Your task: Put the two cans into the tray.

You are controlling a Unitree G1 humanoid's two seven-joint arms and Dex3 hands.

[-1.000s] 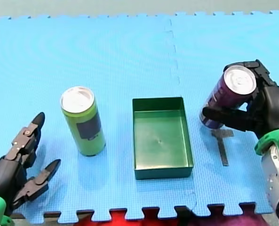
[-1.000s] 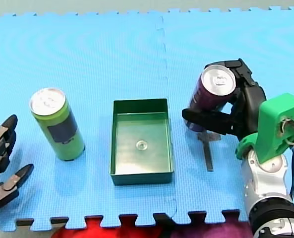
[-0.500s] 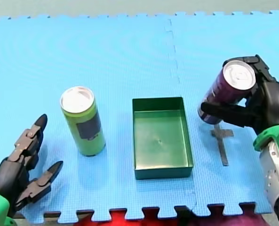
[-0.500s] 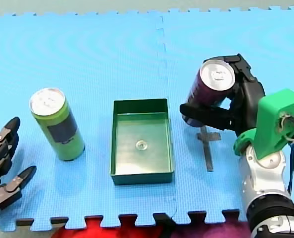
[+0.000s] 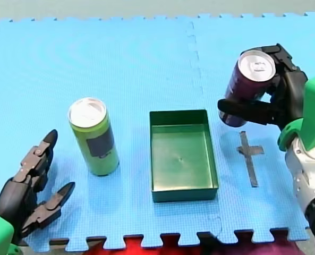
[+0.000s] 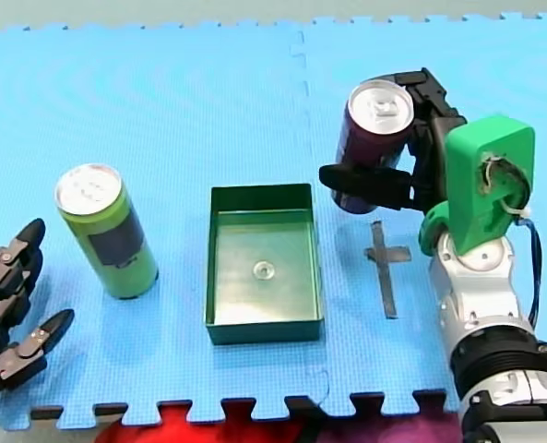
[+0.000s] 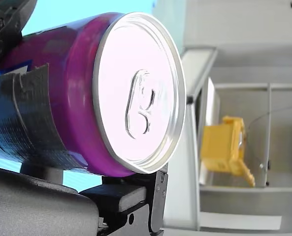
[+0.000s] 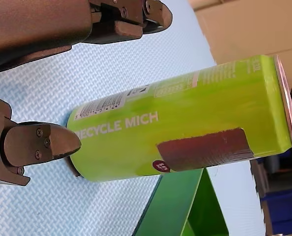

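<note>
My right hand [image 5: 271, 93] is shut on a purple can [image 5: 245, 86], held tilted above the mat just right of the green tray [image 5: 182, 183]. The same purple can [image 7: 86, 98] fills the first wrist view, its silver top facing the camera. A green can [image 5: 94, 137] stands upright on the blue mat left of the tray; it also appears in the second wrist view as the green can [image 8: 185, 128] beyond dark fingers [image 8: 37, 145]. My left hand [image 5: 32, 194] is at the mat's near left edge, short of the green can and holding nothing.
A grey tape cross [image 5: 249, 158] marks the mat right of the tray, under where the purple can was. The blue foam mat [image 5: 120, 64] stretches wide behind the objects. A red surface [image 5: 162, 247] borders its front edge.
My right hand has lifted the purple can off the tape cross and carried it up and slightly left, toward the tray. My left hand has crept a little to the right.
</note>
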